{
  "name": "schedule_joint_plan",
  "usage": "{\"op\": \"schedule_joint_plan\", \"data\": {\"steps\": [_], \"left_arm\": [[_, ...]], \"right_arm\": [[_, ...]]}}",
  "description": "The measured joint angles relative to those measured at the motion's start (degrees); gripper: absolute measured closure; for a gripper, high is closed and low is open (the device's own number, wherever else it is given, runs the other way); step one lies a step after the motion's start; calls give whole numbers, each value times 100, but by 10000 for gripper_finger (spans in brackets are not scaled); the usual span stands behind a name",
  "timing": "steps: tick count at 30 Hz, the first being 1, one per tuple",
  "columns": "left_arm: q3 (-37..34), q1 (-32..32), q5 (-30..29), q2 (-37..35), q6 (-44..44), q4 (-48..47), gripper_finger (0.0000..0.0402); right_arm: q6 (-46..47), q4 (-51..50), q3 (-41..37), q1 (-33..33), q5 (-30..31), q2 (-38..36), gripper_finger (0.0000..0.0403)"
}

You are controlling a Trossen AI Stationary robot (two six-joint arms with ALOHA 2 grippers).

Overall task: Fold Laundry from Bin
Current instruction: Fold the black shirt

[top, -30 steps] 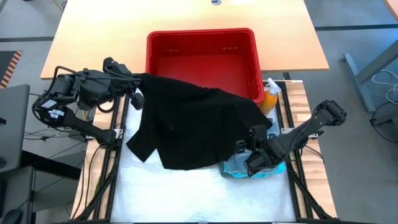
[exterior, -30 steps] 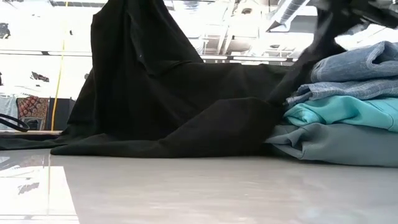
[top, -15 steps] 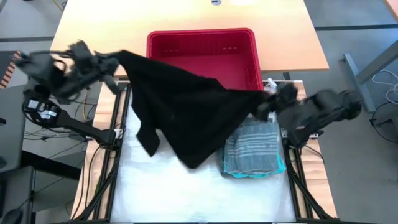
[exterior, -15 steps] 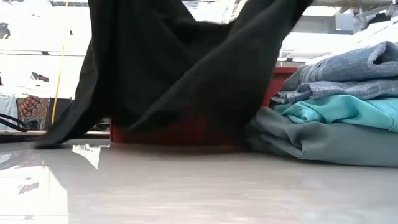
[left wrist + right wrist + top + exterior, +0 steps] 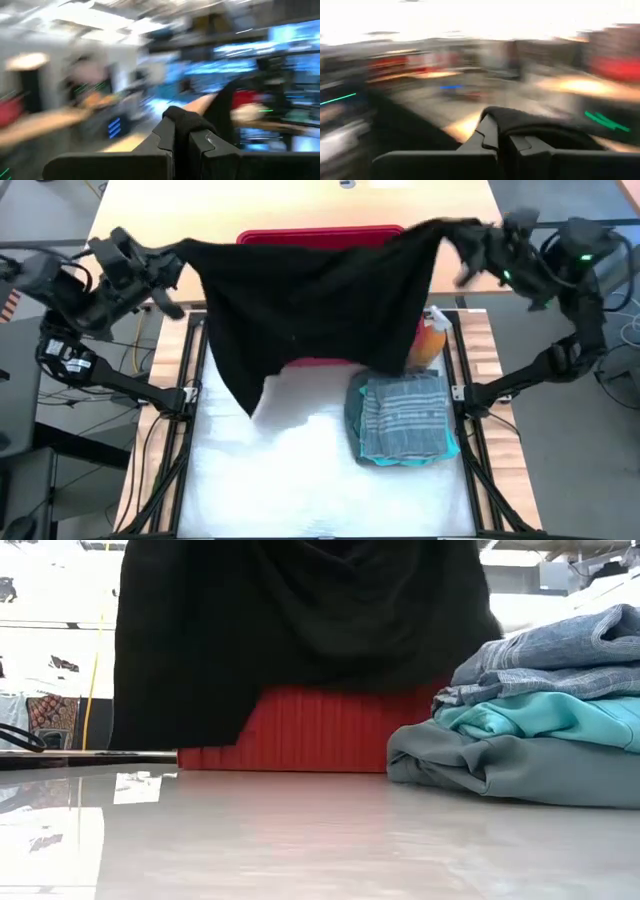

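Hanging between the two arms, the black garment is hiding most of the red bin at twelve o'clock. The left gripper and right gripper are each clamping a top corner. Folded laundry is lying at four o'clock. No readable writing is showing.

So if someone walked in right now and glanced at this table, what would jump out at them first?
The black garment, stretched wide in the air between the left gripper and the right gripper, each shut on a top corner, hanging like a curtain over the red bin. Next, the neat stack of folded laundry on the table's right side, striped cloth on top, with an orange spray bottle just behind it.
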Motion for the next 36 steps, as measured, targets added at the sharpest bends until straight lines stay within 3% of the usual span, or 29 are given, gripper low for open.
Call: {"op": "schedule_joint_plan", "data": {"steps": [2,3,4,5,7,8,9,11,13,15,18,21,24,27,29,31,33,35,36], "left_arm": [[-4,-114,803,1,146,109,401],[-2,-201,1019,-15,72,-7,401],[4,-282,1072,-48,-51,-286,401],[4,-357,979,-104,-134,-677,401],[0,-422,434,-152,-325,-1531,401],[-3,-426,41,-149,-445,-1892,401],[-23,-424,-332,-146,-565,-2166,401],[-106,-420,-863,-120,-652,-2416,401],[-170,-403,-1057,-100,-568,-2475,401],[-216,-378,-1125,-84,-461,-2576,401],[-208,-309,-1570,-68,-356,-2825,401],[-208,-160,-2061,-32,-25,-3025,401],[-196,-12,-2159,-20,414,-2839,401],[-56,54,-2016,-95,969,-2117,401],[85,55,-1613,-183,1345,-1483,401],[239,49,-651,-282,1526,-1211,401],[397,21,968,-403,1392,-1523,401],[549,0,3179,-599,1203,-2517,402],[557,-6,3871,-628,1011,-2940,402]], "right_arm": [[-286,-726,95,714,-1221,22,384],[-145,-1528,33,1223,-1268,24,384],[288,-2472,-121,1735,-826,29,384],[920,-3415,-319,2146,-18,55,384],[2508,-5105,-786,2524,1351,164,384],[3153,-5169,-1060,2480,1833,243,384],[3232,-4894,-1457,2343,2027,218,384],[2998,-4261,-2023,2056,1943,0,384],[2995,-3999,-2230,1736,2056,-247,384],[2994,-4368,-2314,1288,2266,-495,384],[2938,-4295,-2315,697,2624,-398,384],[1990,-3947,-2351,203,3344,-235,384],[316,-3063,-2292,-195,4360,-291,384],[-1357,-1820,-2096,-578,4431,-387,384],[-2122,-1015,-1871,-637,4303,-462,384],[-2544,-623,-1687,-570,4284,-488,384],[-2558,-654,-1535,-400,4288,-626,384],[-2208,-965,-1510,-209,4390,-771,384],[-1933,-1252,-1507,-120,4429,-857,384]]}}
